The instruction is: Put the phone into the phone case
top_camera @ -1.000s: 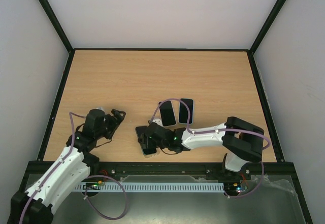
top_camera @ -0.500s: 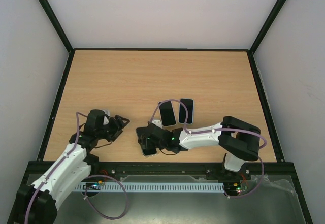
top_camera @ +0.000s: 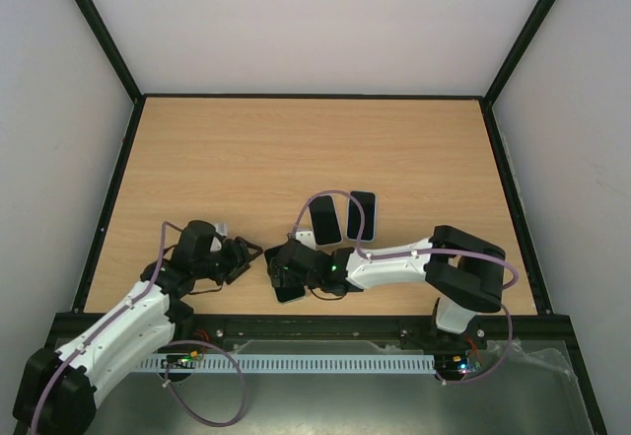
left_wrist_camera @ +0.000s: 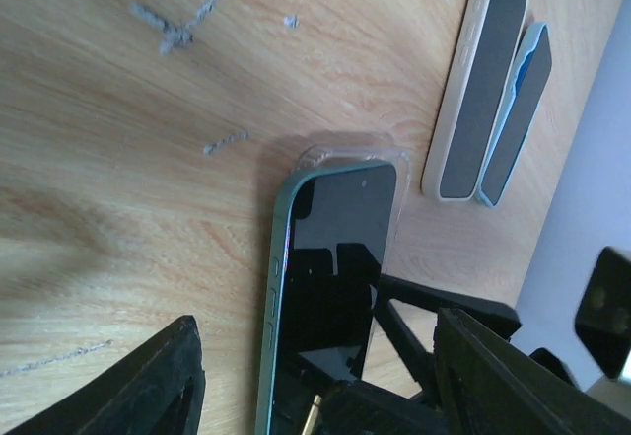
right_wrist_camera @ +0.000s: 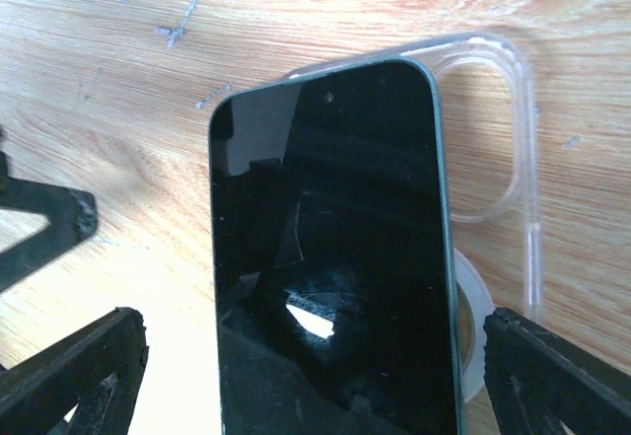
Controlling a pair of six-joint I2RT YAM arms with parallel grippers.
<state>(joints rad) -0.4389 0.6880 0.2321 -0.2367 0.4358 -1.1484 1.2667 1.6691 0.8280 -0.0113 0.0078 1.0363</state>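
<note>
Phone [right_wrist_camera: 330, 248] lies screen up on the light wood-grain table [top_camera: 296, 149] at the near edge, long axis running near-to-far with the far end tipped slightly left. It sits skewed over the clear phone case [right_wrist_camera: 527, 139], whose rim and camera cutout show past one long side and the far end. Right gripper [right_wrist_camera: 311, 356] is spread wide over the phone with fingers clear of both edges, and left gripper [left_wrist_camera: 315, 376], just beside it, is only part open and holds nothing. Two other dark-screen handsets, one white-edged [left_wrist_camera: 480, 80] and one blue-edged [left_wrist_camera: 513, 109], lie side by side further back; scuffed tabletop, white walls, black frame.
</note>
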